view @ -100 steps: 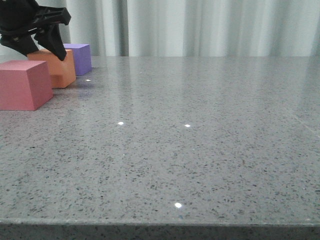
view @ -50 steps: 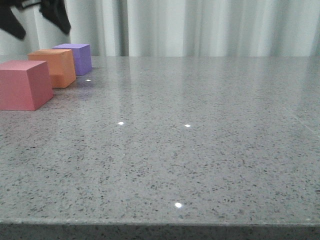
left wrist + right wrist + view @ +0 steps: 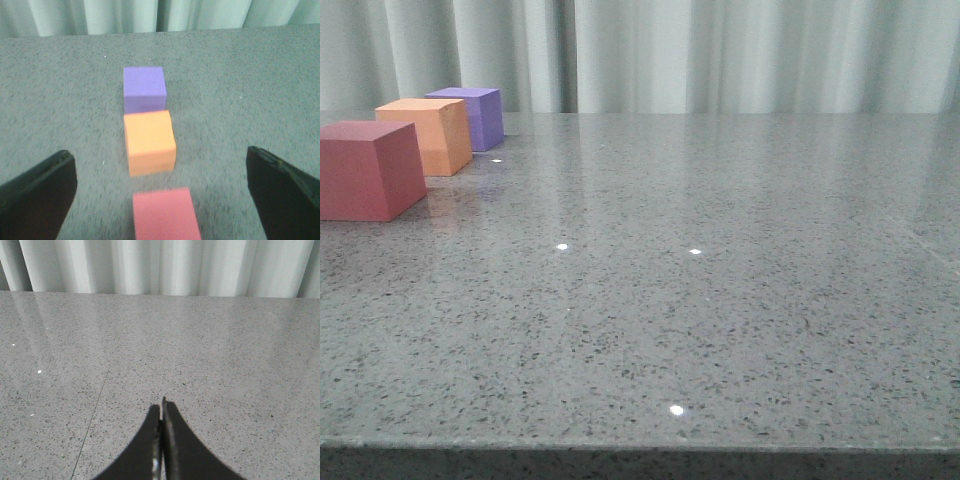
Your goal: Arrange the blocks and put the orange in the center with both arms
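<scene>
Three cubes stand in a row at the table's far left: the red-pink cube (image 3: 368, 170) nearest, the orange cube (image 3: 428, 134) in the middle, the purple cube (image 3: 477, 116) farthest. In the left wrist view they line up as red-pink (image 3: 165, 214), orange (image 3: 149, 141) and purple (image 3: 144, 88). My left gripper (image 3: 162, 192) is open wide and empty, raised above the row near the red-pink cube. My right gripper (image 3: 161, 412) is shut and empty over bare table. Neither gripper shows in the front view.
The grey speckled table (image 3: 720, 280) stretches right of the cubes. Pale curtains (image 3: 720, 50) hang behind its far edge. The table's front edge (image 3: 640, 445) runs along the bottom of the front view.
The left gripper, which was at the orange cube a second ago, has risen up and out of the front view. The orange cube stays between the other two.
</scene>
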You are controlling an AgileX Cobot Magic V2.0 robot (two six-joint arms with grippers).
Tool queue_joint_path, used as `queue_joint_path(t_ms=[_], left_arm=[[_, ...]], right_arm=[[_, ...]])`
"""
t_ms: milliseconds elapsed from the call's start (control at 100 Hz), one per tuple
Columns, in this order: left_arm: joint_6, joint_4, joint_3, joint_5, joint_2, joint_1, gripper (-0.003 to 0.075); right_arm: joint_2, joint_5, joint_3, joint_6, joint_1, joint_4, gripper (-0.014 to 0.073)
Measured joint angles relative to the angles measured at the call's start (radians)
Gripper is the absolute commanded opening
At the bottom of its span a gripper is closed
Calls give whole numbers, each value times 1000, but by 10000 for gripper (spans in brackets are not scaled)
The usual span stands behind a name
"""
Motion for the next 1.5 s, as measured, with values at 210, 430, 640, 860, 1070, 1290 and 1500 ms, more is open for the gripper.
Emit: queue_joint_path(t_ms=[210,430,640,860,1070,1290,1500], left_arm=[[0,4,295,-94,-300,0,636],[0,4,503,-108,-603,2,632],[0,4,599,-107,-813,2,375],[0,4,620,-108,-877,2,-18],[0,4,622,-108,-876,2,-20],[0,4,622,-108,-876,2,-20],[0,4,622,-108,-876,2,-20]], right_arm=[[0,0,0,0,0,0,-69],[0,0,0,0,0,0,-69],[0,0,0,0,0,0,-69],[0,0,0,0,0,0,-69],[0,0,0,0,0,0,-69],[0,0,0,0,0,0,-69],[0,0,0,0,0,0,-69]])
